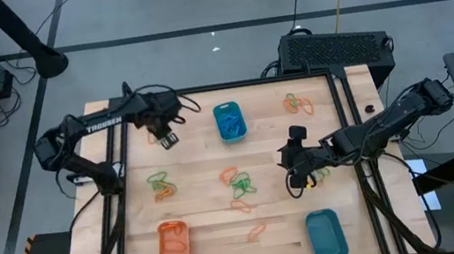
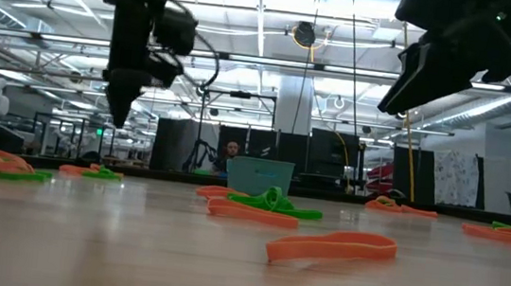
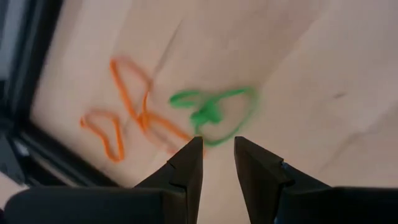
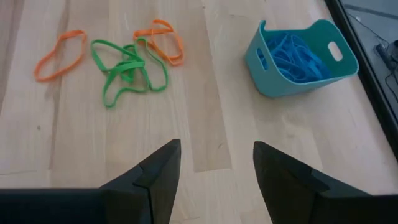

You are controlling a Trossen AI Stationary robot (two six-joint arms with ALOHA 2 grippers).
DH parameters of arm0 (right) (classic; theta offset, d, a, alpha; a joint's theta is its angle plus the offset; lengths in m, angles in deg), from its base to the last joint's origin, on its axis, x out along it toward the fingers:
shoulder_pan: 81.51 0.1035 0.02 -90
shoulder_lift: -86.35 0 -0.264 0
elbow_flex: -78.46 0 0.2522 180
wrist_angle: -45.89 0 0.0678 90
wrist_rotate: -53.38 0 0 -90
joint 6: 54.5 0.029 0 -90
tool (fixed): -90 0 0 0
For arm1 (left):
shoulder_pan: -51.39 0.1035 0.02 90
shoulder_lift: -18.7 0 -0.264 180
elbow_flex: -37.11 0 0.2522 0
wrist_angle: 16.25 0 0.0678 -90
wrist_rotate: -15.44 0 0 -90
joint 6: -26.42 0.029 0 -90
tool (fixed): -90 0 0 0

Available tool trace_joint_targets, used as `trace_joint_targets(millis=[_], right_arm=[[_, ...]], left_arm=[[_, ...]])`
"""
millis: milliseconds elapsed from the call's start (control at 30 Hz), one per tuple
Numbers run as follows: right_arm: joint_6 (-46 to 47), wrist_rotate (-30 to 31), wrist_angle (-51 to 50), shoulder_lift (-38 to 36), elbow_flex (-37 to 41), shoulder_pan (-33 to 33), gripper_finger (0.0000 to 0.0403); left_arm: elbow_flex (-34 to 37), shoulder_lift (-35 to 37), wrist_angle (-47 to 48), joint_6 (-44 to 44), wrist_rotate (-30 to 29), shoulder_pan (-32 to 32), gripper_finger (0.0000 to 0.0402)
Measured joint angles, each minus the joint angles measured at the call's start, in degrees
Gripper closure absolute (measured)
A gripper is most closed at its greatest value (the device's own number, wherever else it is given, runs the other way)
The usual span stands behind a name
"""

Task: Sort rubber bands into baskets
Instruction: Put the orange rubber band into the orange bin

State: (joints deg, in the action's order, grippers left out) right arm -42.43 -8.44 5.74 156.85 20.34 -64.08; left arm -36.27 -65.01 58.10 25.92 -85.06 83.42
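Orange and green rubber bands lie in loose clusters on the wooden table: left (image 1: 162, 185), centre (image 1: 237, 183), far right (image 1: 297, 104), and one orange loop near the front (image 1: 257, 230). A teal basket (image 1: 228, 121) holding blue bands stands at the far middle. An orange basket (image 1: 173, 245) stands near left and a second teal basket (image 1: 325, 234) near right. My left gripper (image 3: 217, 146) hangs above the table's far left, pointing down, fingers a little apart with nothing between them. My right gripper (image 4: 216, 152) hovers open, right of the centre cluster (image 4: 127, 65).
Black frame rails (image 1: 116, 160) run along the table's left and right sides. A black box (image 1: 333, 45) and cables lie behind the far edge. In the low view an orange band (image 2: 330, 248) lies close to the front edge.
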Motion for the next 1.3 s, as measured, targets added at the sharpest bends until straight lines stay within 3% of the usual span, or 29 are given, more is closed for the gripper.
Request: trace_joint_targets(millis=[233,467,1000,1300], right_arm=[[0.7,0.0,0.02,0.0,0.02,0.02,0.0209],[0.32,0.0,0.93,0.0,0.02,0.02,0.0209],[0.24,0.02,1.85,0.0,0.0,0.02,0.0209],[0.31,0.02,1.84,0.0,0.0,0.02,0.0209]], left_arm=[[6.08,-0.02,-0.51,-0.67,2.09,10.06,0.0301],[10.89,-0.04,-6.3,-2.34,2.16,15.43,0.0301],[11.09,-0.22,-18.6,-2.05,2.7,19.2,0.0301],[11.09,-0.28,-19.88,1.79,6.1,19.29,0.0301]])
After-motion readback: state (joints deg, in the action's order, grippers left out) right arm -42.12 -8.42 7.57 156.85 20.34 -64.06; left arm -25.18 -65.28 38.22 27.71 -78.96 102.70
